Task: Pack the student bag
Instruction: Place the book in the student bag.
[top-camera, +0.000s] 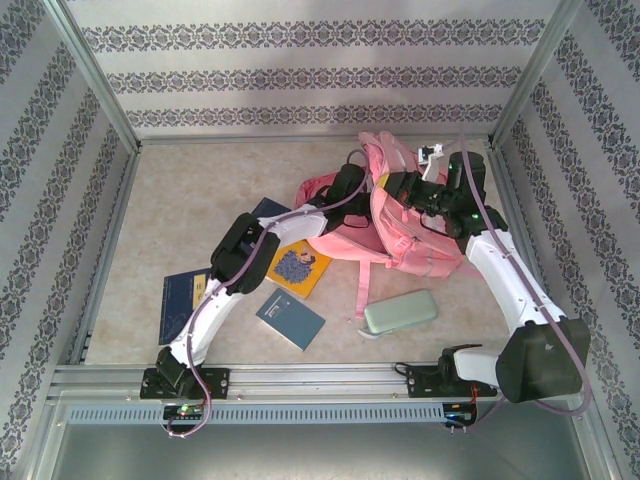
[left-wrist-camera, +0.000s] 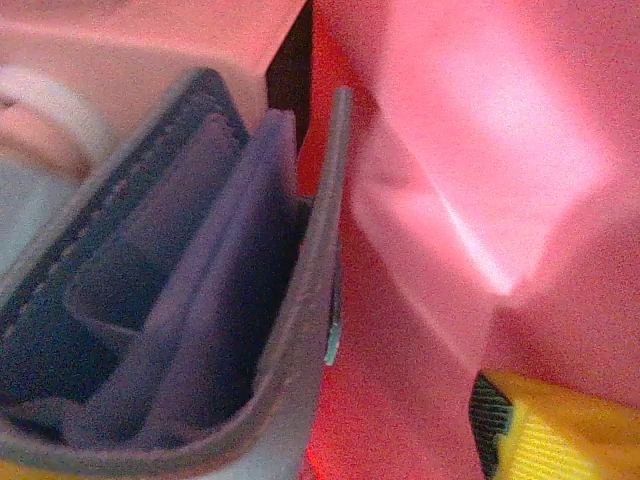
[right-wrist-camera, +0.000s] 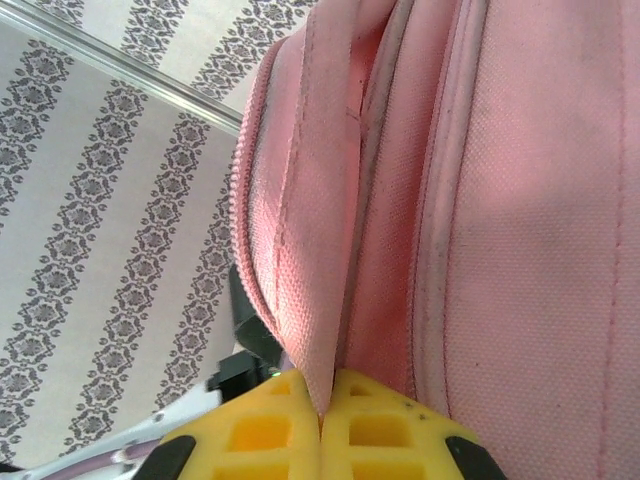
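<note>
Inside the student bag (top-camera: 415, 240) you have a dark blue wallet (left-wrist-camera: 150, 330) standing on its edge against the pink lining, its sides and purplish pockets fanned a little apart. Your left gripper (left-wrist-camera: 255, 460) is down in the bag's mouth with it, jaws spread. The one yellow finger (left-wrist-camera: 560, 435) you can see well sits clear of the wallet, with pink lining showing between them. Your right gripper (right-wrist-camera: 322, 420) has its tips pressed together on a fold of pink fabric at the bag's edge. The bag sits right of centre toward the far edge of the table (top-camera: 180, 190). It is a large pink fabric backpack with paler patches, stitched seams and a zip running along its opening. Its front flap spills leftward and one strap trails toward the near edge. Out on the table you have a pale green pencil case (top-camera: 400, 312) just on the near side of the bag and a yellow book (top-camera: 300, 268) beside the left arm. A teal book (top-camera: 290, 320) lies closer to the near edge, and a navy book (top-camera: 183, 303) toward the left edge.
</note>
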